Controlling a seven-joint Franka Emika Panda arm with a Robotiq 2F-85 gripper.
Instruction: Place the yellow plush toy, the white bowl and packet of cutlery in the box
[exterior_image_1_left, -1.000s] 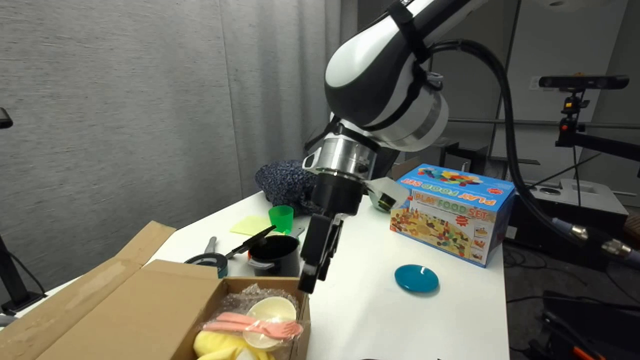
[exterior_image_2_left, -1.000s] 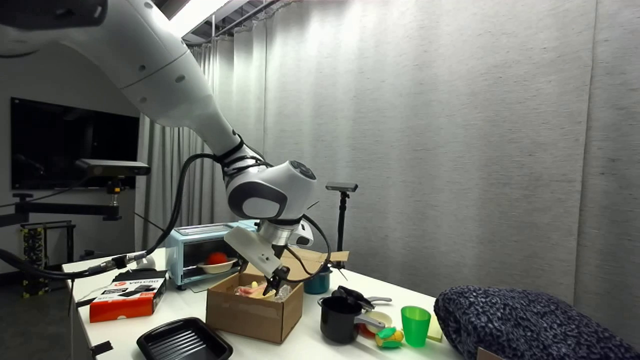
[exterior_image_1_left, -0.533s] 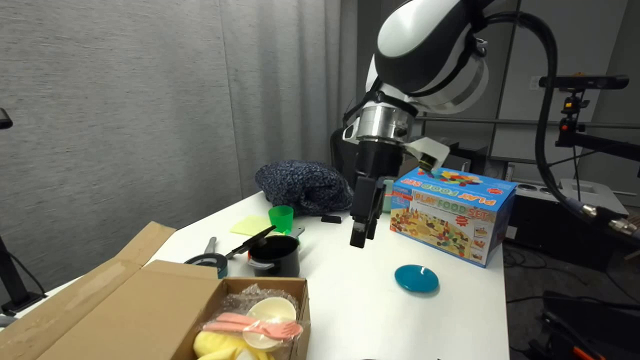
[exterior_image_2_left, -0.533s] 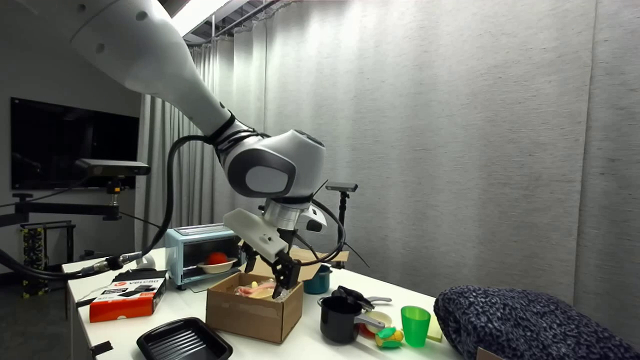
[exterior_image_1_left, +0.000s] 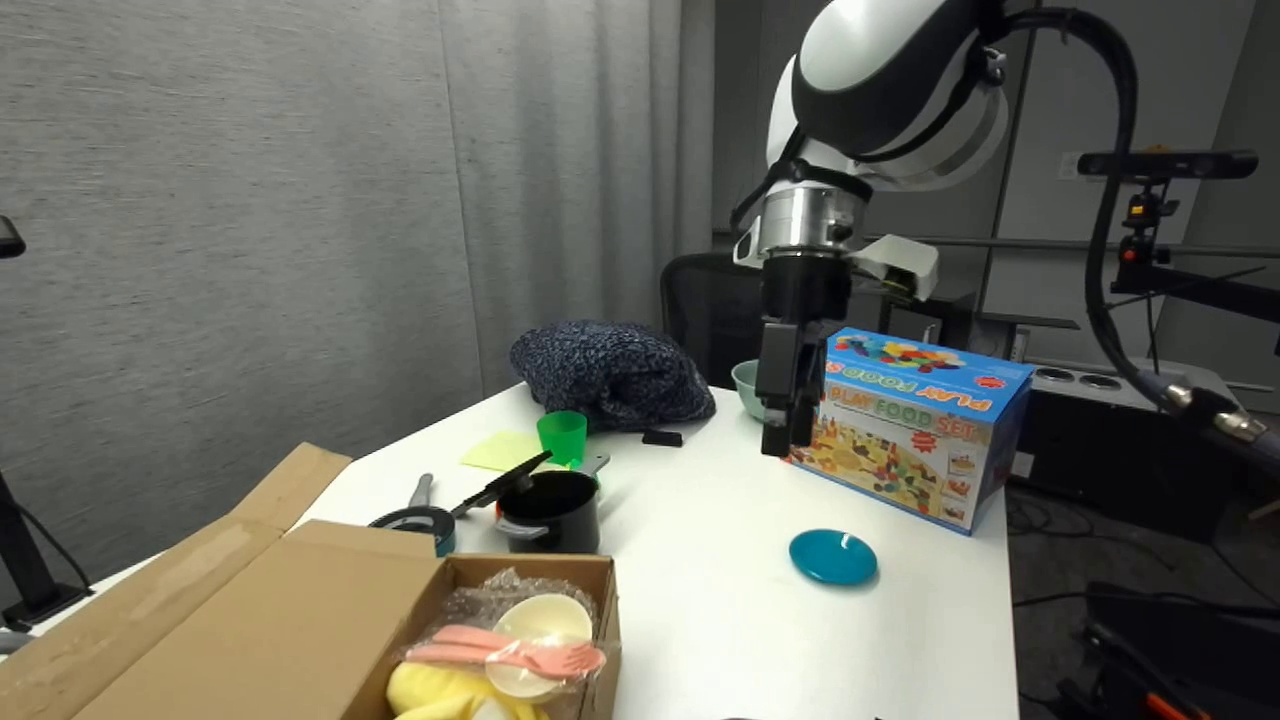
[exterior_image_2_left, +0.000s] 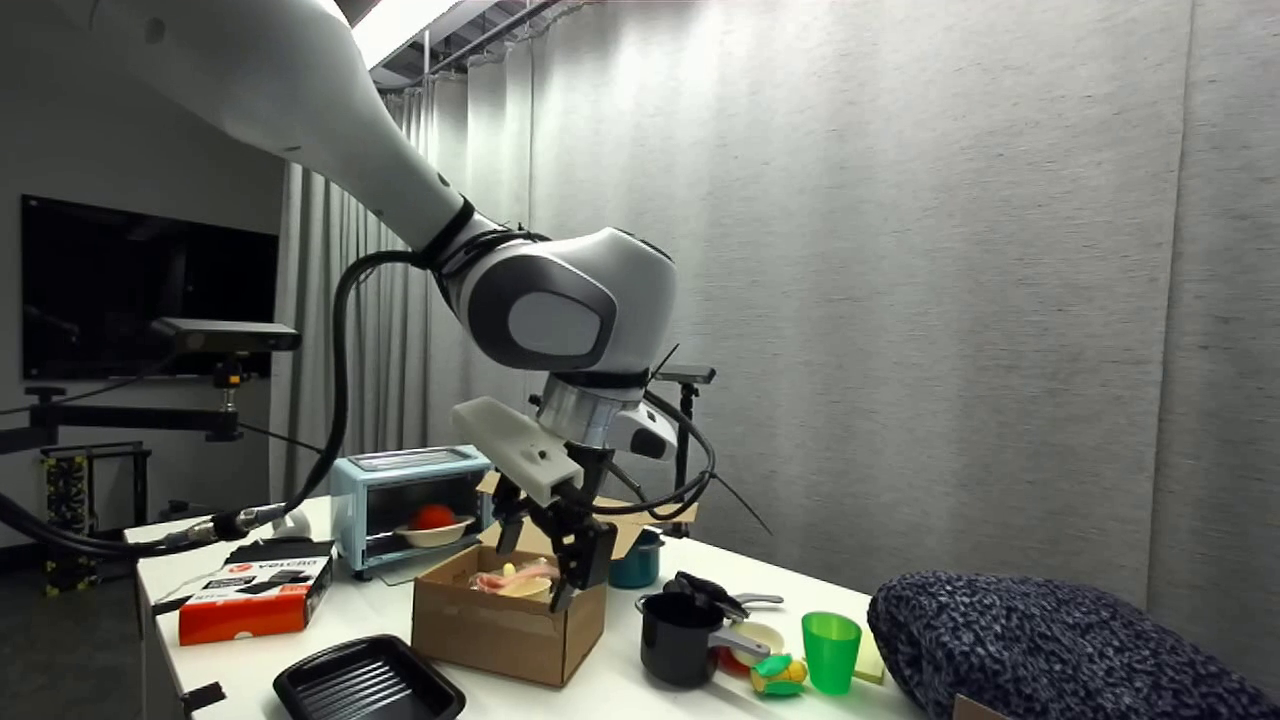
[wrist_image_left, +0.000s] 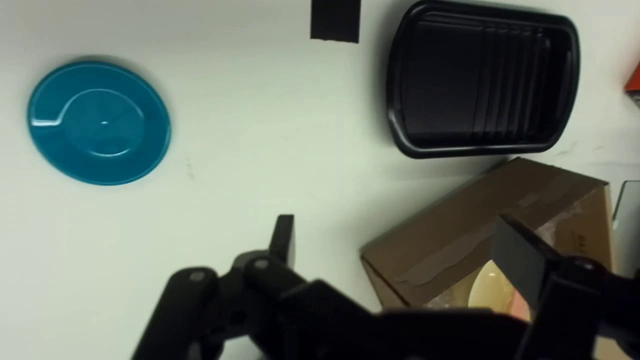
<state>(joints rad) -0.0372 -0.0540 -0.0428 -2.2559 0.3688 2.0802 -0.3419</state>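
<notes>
Jaws spread wide, the tool (wrist_image_left: 398, 227) hangs above the white table (exterior_image_1_left: 720, 640), apart from the open cardboard box (exterior_image_2_left: 490, 635); inside the box, as seen in an exterior view, the packet of cutlery (exterior_image_1_left: 545, 658), pink under clear plastic, lies across the white bowl (exterior_image_1_left: 555, 612), with the yellow plush toy (exterior_image_1_left: 445, 688) just beside them and cut off by the frame's lower edge; in the wrist view, a ridged black tray (wrist_image_left: 440, 85) sits just beside the box, and a blue plate (wrist_image_left: 102, 130) lies farther off; beyond, in both exterior views, a black pot (exterior_image_1_left: 553, 525), a green cup (exterior_image_1_left: 562, 435) and a bundle of dark fabric (exterior_image_1_left: 605, 375) rest on the table; in an exterior view, a PLAY FOOD SET carton (exterior_image_1_left: 880, 440) stands near the table's edge; in an exterior view, a pale-blue toaster oven (exterior_image_2_left: 350, 510), a round red item (exterior_image_2_left: 434, 516) in its opening, stands near an orange Velcro package (exterior_image_2_left: 255, 610).
</notes>
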